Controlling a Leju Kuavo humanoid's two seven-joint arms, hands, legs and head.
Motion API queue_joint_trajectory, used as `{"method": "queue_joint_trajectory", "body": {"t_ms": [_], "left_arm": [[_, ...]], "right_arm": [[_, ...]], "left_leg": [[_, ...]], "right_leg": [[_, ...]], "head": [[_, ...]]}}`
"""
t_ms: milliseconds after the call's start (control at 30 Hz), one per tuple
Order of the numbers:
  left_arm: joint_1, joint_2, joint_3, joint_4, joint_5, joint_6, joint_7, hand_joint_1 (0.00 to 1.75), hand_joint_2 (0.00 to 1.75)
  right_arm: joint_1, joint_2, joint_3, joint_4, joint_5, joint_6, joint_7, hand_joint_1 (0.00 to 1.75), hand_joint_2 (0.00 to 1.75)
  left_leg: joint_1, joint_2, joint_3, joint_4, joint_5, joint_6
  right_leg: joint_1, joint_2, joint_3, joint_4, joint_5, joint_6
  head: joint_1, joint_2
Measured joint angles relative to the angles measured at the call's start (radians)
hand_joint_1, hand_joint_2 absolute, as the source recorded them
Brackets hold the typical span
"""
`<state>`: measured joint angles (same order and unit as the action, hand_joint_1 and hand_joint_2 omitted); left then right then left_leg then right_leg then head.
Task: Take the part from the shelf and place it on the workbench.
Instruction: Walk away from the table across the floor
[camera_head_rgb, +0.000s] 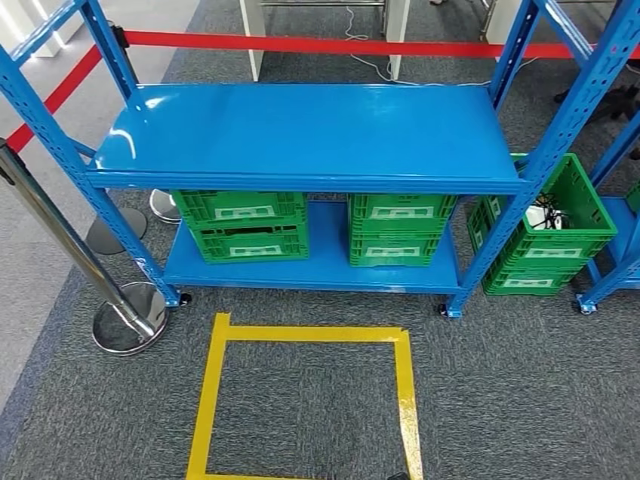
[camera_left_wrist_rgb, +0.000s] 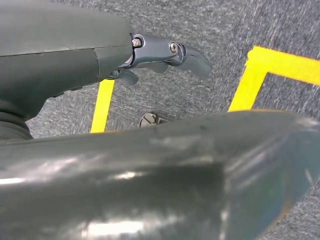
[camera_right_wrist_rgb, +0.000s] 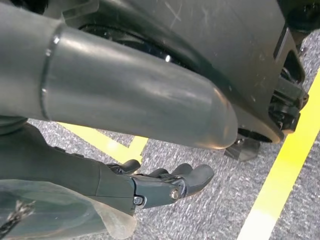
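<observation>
From the head view we face a blue shelf whose top board is bare; two stacks of green crates sit toward the left and right ends of the lower board, a third stack stands on the floor off its right end. We cannot tell which holds the part, nor how it will handle.

At the left wrist, our left hand hangs over carpet and yellow tape, fingers extended, holding nothing.

At the right wrist, our right hand hangs likewise, fingers loosely spread, well apart from the shelf.

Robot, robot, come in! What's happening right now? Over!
Left hand and right hand hanging over carpet, holding nothing. Facing blue shelf; top bare, part not spotted yet. Green crates on lower shelf. Nothing blocking. Over.
</observation>
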<state>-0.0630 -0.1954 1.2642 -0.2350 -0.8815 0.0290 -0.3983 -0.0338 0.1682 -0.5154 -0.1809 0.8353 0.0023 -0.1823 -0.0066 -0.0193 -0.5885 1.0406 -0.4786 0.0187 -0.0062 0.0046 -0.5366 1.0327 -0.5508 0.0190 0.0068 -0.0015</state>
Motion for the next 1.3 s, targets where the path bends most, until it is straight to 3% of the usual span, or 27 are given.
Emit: {"method": "queue_joint_trajectory", "body": {"t_ms": [300,400,467,533,600,633,667,700,767,833,900,1000,1100,1133,1167,1200,1267,1300], "left_arm": [[0.000,0.002,0.000,0.000,0.000,0.000,0.000,0.00,0.00],[0.000,0.004,0.000,0.000,0.000,0.000,0.000,0.00,0.00],[0.000,0.004,0.000,0.000,-0.001,0.000,0.000,0.00,0.00],[0.000,0.003,0.000,0.000,-0.001,0.000,-0.001,0.00,0.00],[-0.001,0.003,0.000,0.000,-0.001,0.000,-0.001,0.00,0.00],[0.000,0.003,0.000,0.000,-0.001,0.000,-0.001,0.00,0.00],[0.001,0.003,0.000,0.000,-0.002,0.000,-0.001,0.00,0.00],[0.002,0.002,0.000,0.000,-0.002,-0.001,-0.001,0.00,0.00],[0.002,0.003,0.000,0.000,-0.006,-0.001,-0.001,0.00,0.00],[0.001,0.005,0.000,0.000,-0.008,-0.001,0.000,0.00,0.00],[0.001,0.006,0.000,0.000,-0.008,0.000,0.000,0.00,0.00],[0.000,0.006,0.000,0.000,-0.009,0.000,0.000,0.00,0.00],[-0.001,0.006,0.000,0.000,-0.009,0.000,0.000,0.00,0.00],[0.000,0.006,0.000,0.000,-0.009,0.000,0.000,0.00,0.00],[0.001,0.006,0.000,0.000,-0.009,0.000,0.000,0.00,0.00],[0.002,0.006,0.000,0.000,-0.009,0.000,0.000,0.00,0.00],[0.003,0.006,0.000,0.000,-0.009,0.000,0.000,0.00,0.00],[0.002,0.007,0.000,0.000,-0.009,0.000,0.000,0.00,0.00]], "right_arm": [[0.000,0.000,0.000,0.000,0.000,0.010,-0.002,0.00,0.00],[-0.001,0.002,0.000,0.000,0.000,0.014,-0.005,0.00,0.00],[-0.002,0.003,0.000,0.000,0.000,0.015,-0.007,0.00,0.00],[-0.003,0.003,0.000,-0.001,0.000,0.017,-0.008,0.00,0.00],[-0.003,0.003,0.000,-0.001,0.000,0.017,-0.008,0.00,0.00],[-0.002,0.002,0.000,-0.001,0.000,0.017,-0.008,0.00,0.00],[0.000,0.002,0.000,-0.001,0.000,0.017,-0.008,0.00,0.00],[0.000,0.002,-0.001,-0.001,0.000,0.017,-0.007,0.00,0.00],[0.000,0.002,-0.001,-0.001,0.000,0.017,-0.007,0.00,0.00],[-0.001,0.004,-0.002,-0.001,0.000,0.017,-0.007,0.00,0.00],[-0.001,0.005,-0.002,-0.001,0.000,0.017,-0.007,0.00,0.00],[-0.001,0.005,-0.003,-0.001,0.000,0.016,-0.006,0.00,0.00],[0.000,0.005,-0.004,-0.001,0.000,0.016,-0.006,0.00,0.00],[0.001,0.005,-0.004,-0.001,0.000,0.016,-0.006,0.00,0.00],[0.001,0.005,-0.004,-0.001,0.000,0.016,-0.006,0.00,0.00],[0.001,0.005,-0.004,-0.001,0.000,0.016,-0.006,0.00,0.00],[0.001,0.006,-0.004,-0.001,0.000,0.016,-0.006,0.00,0.00],[0.001,0.006,-0.004,-0.001,0.000,0.016,-0.006,0.00,0.00]], "left_leg": [[-0.001,0.000,0.006,0.000,-0.005,-0.007],[-0.005,0.000,0.009,-0.004,-0.007,0.007],[0.001,0.001,0.028,-0.038,0.005,0.016],[0.008,0.002,0.047,-0.068,0.017,0.020],[0.010,0.004,0.050,-0.073,0.017,0.021],[0.011,0.004,0.051,-0.072,0.015,0.019],[0.014,0.003,0.052,-0.070,0.012,0.015],[0.018,0.002,0.054,-0.067,0.007,0.010],[0.025,0.000,0.057,-0.053,-0.006,-0.008],[0.025,-0.001,0.057,-0.036,-0.021,-0.024],[0.025,-0.002,0.057,-0.030,-0.026,-0.034],[0.028,0.004,0.043,0.008,-0.051,-0.043],[0.028,0.011,-0.051,0.200,-0.139,-0.047],[0.027,0.011,-0.082,0.256,-0.153,-0.045],[0.026,0.011,-0.099,0.279,-0.148,-0.042],[0.024,0.011,-0.096,0.261,-0.121,-0.036],[0.016,0.011,-0.048,0.137,-0.038,-0.015],[0.010,0.013,-0.021,0.073,-0.011,-0.003]], "right_leg": [[-0.001,0.000,0.001,-0.002,-0.004,-0.006],[-0.006,-0.002,0.011,-0.015,0.000,0.004],[-0.003,-0.002,0.013,-0.011,-0.007,0.010],[-0.003,-0.002,-0.020,0.058,-0.048,0.016],[-0.007,-0.002,-0.091,0.183,-0.103,0.026],[-0.010,-0.002,-0.120,0.227,-0.112,0.030],[-0.014,-0.002,-0.130,0.235,-0.099,0.036],[-0.018,-0.003,-0.120,0.202,-0.066,0.041],[-0.025,-0.002,-0.062,0.073,0.008,0.052],[-0.025,0.003,-0.021,-0.002,0.034,0.042],[-0.022,0.006,-0.016,-0.003,0.030,0.019],[-0.023,0.003,-0.015,-0.001,0.029,-0.003],[-0.019,-0.003,-0.011,-0.001,0.024,-0.014],[-0.017,-0.004,-0.010,-0.001,0.022,-0.016],[-0.014,-0.005,-0.007,-0.001,0.019,-0.018],[-0.012,-0.005,-0.002,-0.001,0.016,-0.019],[-0.008,-0.004,0.006,-0.002,0.009,-0.019],[-0.006,-0.005,0.011,-0.003,0.004,-0.016]], "head": [[0.000,0.000],[0.000,0.000],[0.001,0.000],[0.004,0.000],[0.005,0.000],[0.005,0.000],[0.005,0.000],[0.005,0.000],[0.006,0.000],[0.006,0.000],[0.005,0.000],[0.003,0.000],[0.001,0.000],[0.001,0.000],[0.001,0.000],[0.001,0.000],[0.001,0.000],[0.002,0.000]]}}
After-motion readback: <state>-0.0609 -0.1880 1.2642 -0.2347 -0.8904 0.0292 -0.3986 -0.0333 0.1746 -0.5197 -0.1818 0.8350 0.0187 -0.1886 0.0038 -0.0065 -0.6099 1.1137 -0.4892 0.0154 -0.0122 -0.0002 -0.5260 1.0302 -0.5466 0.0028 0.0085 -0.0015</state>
